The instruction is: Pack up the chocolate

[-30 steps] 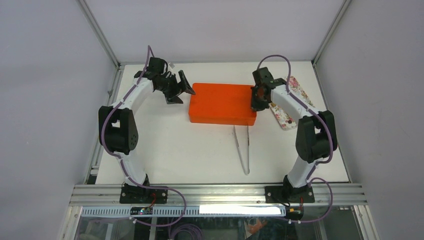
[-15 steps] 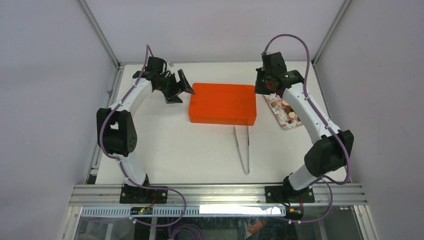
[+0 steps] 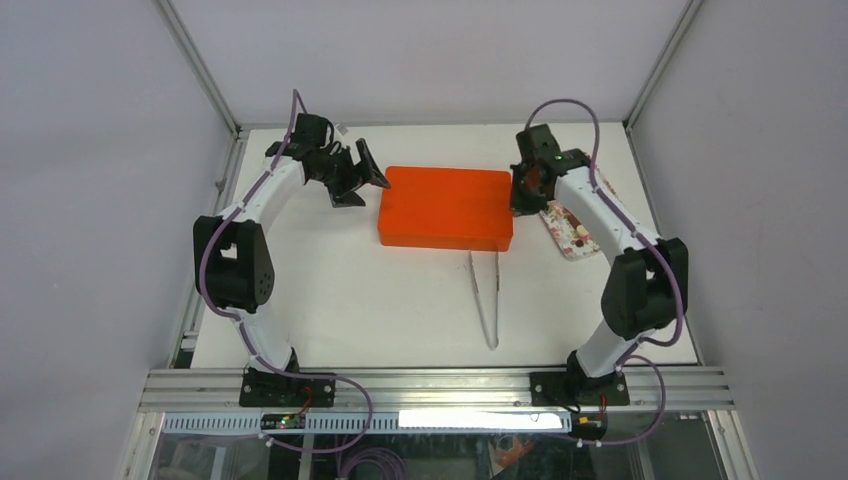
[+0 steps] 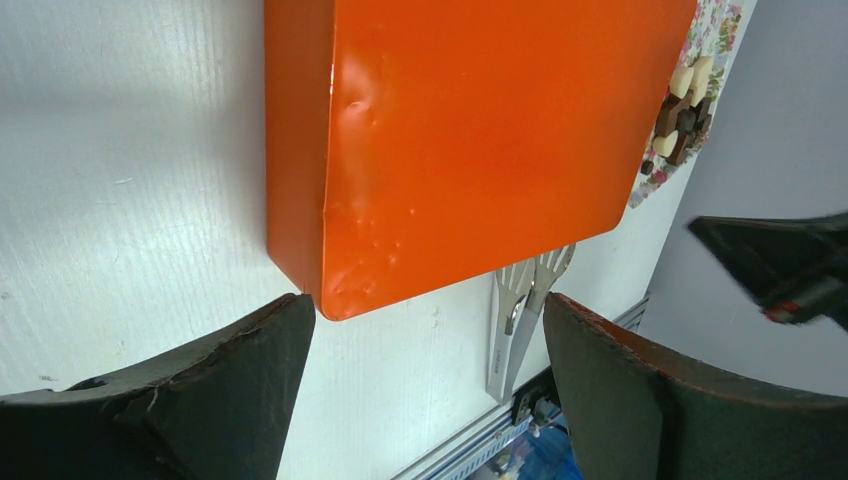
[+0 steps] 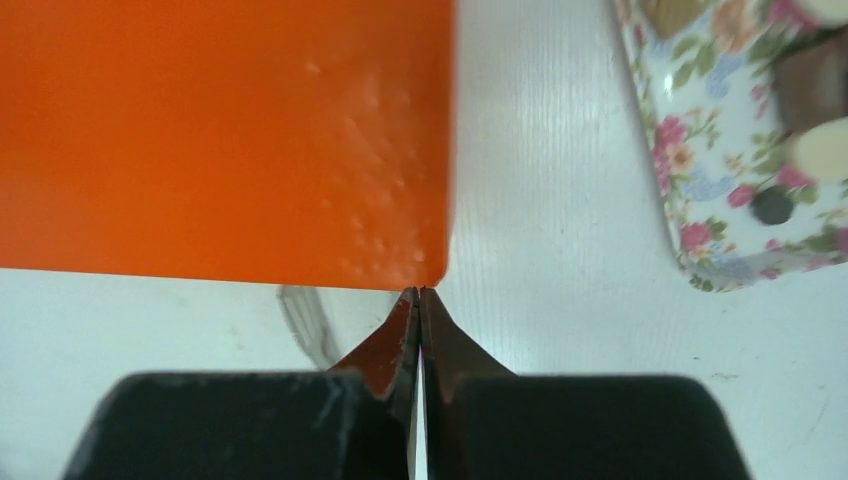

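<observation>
The chocolate (image 4: 683, 100), small dark brown and cream pieces, lies on the floral tray (image 4: 715, 25) right of the closed orange box (image 3: 446, 207). More chocolate pieces (image 5: 772, 206) show at the right edge of the right wrist view. In the top view my right arm hides most of the tray (image 3: 575, 245). My left gripper (image 3: 362, 190) hovers open at the box's left end, with nothing between its fingers (image 4: 250, 380). My right gripper (image 5: 419, 292) is shut and empty, its tips at the near right corner of the orange box (image 5: 220, 130).
Metal tongs (image 3: 485, 295) lie on the white table in front of the box, handles toward the near edge; their tips show in the left wrist view as tongs (image 4: 520, 320). Aluminium frame posts and grey walls border the table.
My right arm lifted and swung toward the back right corner, then came back down to the box's right end. The left arm has held still, jaws open.
</observation>
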You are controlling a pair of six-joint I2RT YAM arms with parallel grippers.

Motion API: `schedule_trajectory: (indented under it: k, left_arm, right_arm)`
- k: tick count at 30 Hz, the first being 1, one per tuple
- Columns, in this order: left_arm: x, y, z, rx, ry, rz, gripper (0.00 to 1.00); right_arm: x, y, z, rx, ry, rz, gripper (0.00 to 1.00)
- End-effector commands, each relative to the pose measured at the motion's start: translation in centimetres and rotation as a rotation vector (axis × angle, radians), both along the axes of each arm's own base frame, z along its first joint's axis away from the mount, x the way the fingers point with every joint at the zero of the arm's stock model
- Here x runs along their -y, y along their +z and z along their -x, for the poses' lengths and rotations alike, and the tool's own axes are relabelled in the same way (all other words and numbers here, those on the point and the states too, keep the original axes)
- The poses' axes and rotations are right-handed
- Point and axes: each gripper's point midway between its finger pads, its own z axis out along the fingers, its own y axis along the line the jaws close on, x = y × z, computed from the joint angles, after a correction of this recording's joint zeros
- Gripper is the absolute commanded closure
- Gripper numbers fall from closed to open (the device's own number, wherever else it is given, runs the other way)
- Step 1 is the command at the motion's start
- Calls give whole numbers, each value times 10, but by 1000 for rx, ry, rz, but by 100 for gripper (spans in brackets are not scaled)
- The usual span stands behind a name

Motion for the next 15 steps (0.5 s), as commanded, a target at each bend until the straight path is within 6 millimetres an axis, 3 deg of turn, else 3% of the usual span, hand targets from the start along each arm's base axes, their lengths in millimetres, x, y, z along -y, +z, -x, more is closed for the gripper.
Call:
schedule_trajectory:
  k: [1, 3, 4, 7, 9, 13, 15]
  left_arm:
    - [6, 34, -3, 99, -21, 26, 12]
    - [4, 44, -3, 127, -14, 22, 12]
    - [3, 51, -3, 145, -11, 20, 12]
    - [-1, 77, 1, 221, -4, 12, 9]
    - [-6, 95, 5, 282, 6, -6, 6]
    - [-26, 128, 18, 411, 64, -84, 1]
    - [-41, 143, 25, 470, 122, -133, 1]
  right_arm:
    - [-4, 120, -25, 303, 6, -70, 100]
    - [-6, 140, -26, 347, 6, -94, 99]
    - [-6, 148, -25, 371, 6, -108, 93]
    - [-12, 177, -19, 483, 39, -177, 65]
    - [-10, 196, -13, 556, 47, -195, 52]
    - [7, 228, 3, 680, 19, -176, 37]
    - [18, 233, 10, 718, -9, -150, 34]
